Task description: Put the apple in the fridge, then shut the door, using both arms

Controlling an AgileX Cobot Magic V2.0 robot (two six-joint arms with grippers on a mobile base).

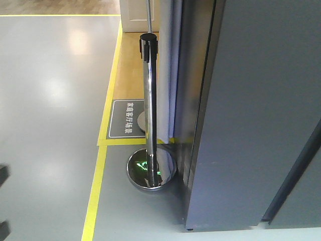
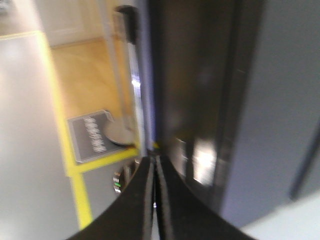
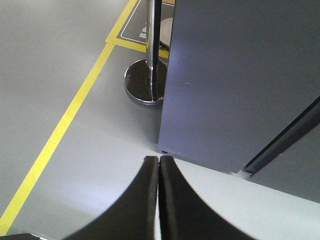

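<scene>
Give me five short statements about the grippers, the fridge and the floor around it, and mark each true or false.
1. The left gripper has its fingers pressed together. True.
2. The right gripper is holding an apple. False: its fingers are shut on nothing, and no apple shows in any view.
3. A chrome stanchion post stands on a round base on the floor beside the fridge. True.
4. The fridge's white interior and shelves are on show. False: only dark grey outer faces are visible.
5. Red tape lines mark the floor. False: the floor lines are yellow.
</scene>
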